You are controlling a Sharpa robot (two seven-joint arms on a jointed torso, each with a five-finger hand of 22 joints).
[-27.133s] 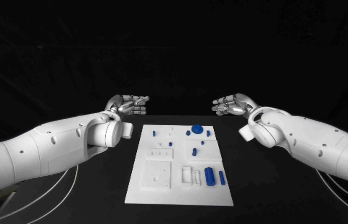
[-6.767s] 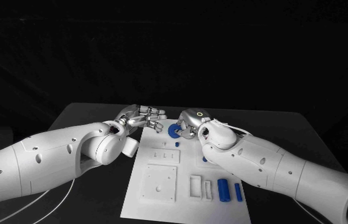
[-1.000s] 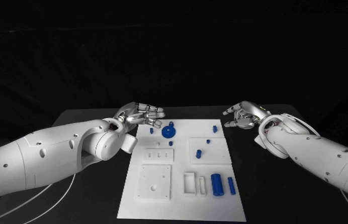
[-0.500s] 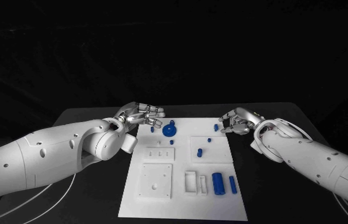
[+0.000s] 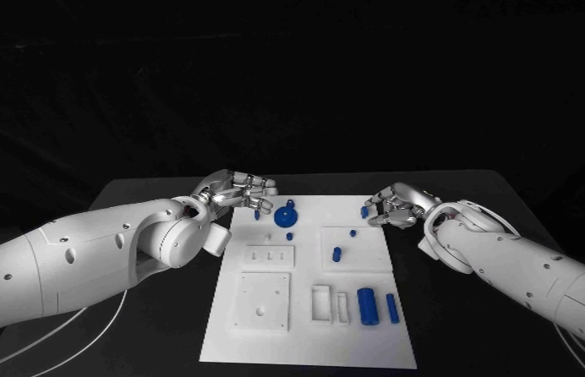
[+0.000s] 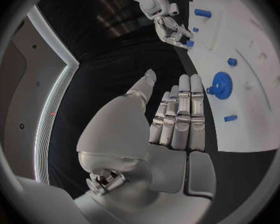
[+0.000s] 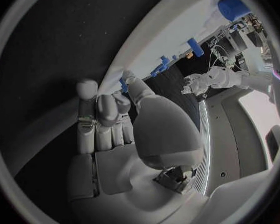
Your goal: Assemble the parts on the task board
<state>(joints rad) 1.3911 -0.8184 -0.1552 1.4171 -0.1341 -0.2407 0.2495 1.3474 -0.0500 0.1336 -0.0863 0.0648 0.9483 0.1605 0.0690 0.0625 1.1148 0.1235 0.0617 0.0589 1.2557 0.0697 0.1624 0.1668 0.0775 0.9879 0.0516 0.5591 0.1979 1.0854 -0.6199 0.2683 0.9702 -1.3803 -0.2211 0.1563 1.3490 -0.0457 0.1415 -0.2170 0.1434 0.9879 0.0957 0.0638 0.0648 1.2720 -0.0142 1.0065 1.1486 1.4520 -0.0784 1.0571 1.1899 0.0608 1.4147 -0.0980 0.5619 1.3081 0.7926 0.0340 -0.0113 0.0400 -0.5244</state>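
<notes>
The white task board (image 5: pixel 311 335) lies in the middle of the black table. A blue gear (image 5: pixel 284 218) sits near its far left corner, and my left hand (image 5: pixel 240 193) hovers beside it with its fingers apart and nothing in them. A small blue peg (image 5: pixel 364 212) stands at the board's far right edge. My right hand (image 5: pixel 397 204) has its curled fingertips right at this peg. In the right wrist view the peg (image 7: pixel 123 84) sits between the thumb and fingers; I cannot tell whether they press on it. The left wrist view shows the gear (image 6: pixel 221 85) and the right hand (image 6: pixel 170 29).
Other small blue pegs (image 5: pixel 338 254) stand in the board's middle. Two blue cylinders (image 5: pixel 366 299) lie near its front right, beside white rectangular blocks (image 5: pixel 320 303). A square white plate (image 5: pixel 261 303) sits at the front left. Black table lies on both sides of the board.
My right hand has moved in from the right of the board, and its fingertips are now at the small peg. The left hand has moved lower and over to the gear.
</notes>
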